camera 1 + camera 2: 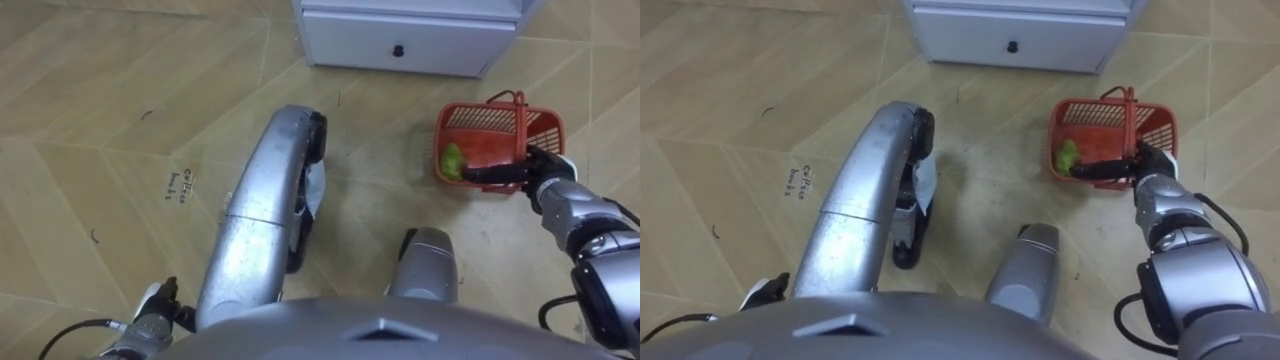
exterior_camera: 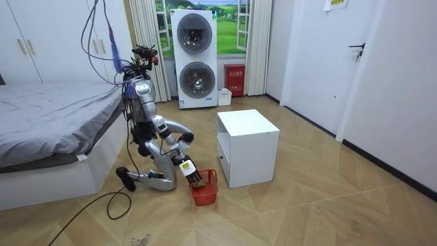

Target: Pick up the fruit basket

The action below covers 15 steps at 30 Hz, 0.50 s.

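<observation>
One right hand (image 1: 532,167) over basket (image 1: 481,121) rim

Before me on the wooden floor (image 1: 100,120) stands a white cabinet (image 2: 247,147), its drawer (image 1: 405,45) with a dark knob (image 1: 398,51) closed, a grey bed (image 2: 48,116) lies at my back, and two stacked washers (image 2: 194,58) stand by the window with a red box (image 2: 234,80) just beside them.

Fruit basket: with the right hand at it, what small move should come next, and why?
Probably curl the right hand round the upright handle: its fingers lie straight over the near rim of the fruit basket, gripping nothing, and the basket stands on the floor. The left hand hangs low, idle.
</observation>
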Motion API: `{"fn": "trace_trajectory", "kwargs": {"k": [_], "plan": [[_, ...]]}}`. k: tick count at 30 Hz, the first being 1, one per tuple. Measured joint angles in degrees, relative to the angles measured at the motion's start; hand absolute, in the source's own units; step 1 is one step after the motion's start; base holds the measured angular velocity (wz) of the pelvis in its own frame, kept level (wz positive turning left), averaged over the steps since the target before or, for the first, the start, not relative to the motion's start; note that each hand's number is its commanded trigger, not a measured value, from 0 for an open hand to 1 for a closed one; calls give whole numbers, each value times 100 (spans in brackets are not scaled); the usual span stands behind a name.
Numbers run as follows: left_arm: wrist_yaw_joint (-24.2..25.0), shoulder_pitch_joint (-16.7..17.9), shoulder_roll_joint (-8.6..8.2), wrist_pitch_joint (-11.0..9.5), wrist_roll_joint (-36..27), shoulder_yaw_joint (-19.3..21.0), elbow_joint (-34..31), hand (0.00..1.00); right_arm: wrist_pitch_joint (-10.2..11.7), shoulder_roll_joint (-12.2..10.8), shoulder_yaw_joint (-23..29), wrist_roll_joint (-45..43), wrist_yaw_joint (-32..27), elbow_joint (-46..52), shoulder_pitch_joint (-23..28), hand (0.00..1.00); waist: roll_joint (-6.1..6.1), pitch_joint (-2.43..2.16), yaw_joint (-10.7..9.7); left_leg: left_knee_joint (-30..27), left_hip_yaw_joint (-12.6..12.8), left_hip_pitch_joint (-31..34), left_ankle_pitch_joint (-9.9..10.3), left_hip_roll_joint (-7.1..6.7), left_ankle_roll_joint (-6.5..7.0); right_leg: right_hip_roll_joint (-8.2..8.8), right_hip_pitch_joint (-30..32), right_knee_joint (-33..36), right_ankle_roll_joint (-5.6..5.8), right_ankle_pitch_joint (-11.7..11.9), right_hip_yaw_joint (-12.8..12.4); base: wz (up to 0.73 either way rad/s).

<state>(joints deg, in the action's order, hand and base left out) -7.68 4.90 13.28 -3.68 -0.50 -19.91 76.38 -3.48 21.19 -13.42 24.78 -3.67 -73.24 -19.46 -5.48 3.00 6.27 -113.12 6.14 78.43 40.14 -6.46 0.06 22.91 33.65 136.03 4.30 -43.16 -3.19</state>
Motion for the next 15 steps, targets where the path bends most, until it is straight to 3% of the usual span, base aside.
{"fn": "trace_trajectory", "kwargs": {"k": [8,15], "plan": [[11,-146,-6,3,-5,-344,7,0,24,10,-53,-9,-50,-5,-186,100,102,20,36,-14,17,-12,-10,-22,-20,13,6,49,0,0,-57,-1],[70,-399,-136,71,-15,-340,7,0,22,-37,-128,3,-64,-14,-124,100,75,35,19,-15,18,-13,-23,-11,-44,-9,59,86,0,0,-123,-3]]}}
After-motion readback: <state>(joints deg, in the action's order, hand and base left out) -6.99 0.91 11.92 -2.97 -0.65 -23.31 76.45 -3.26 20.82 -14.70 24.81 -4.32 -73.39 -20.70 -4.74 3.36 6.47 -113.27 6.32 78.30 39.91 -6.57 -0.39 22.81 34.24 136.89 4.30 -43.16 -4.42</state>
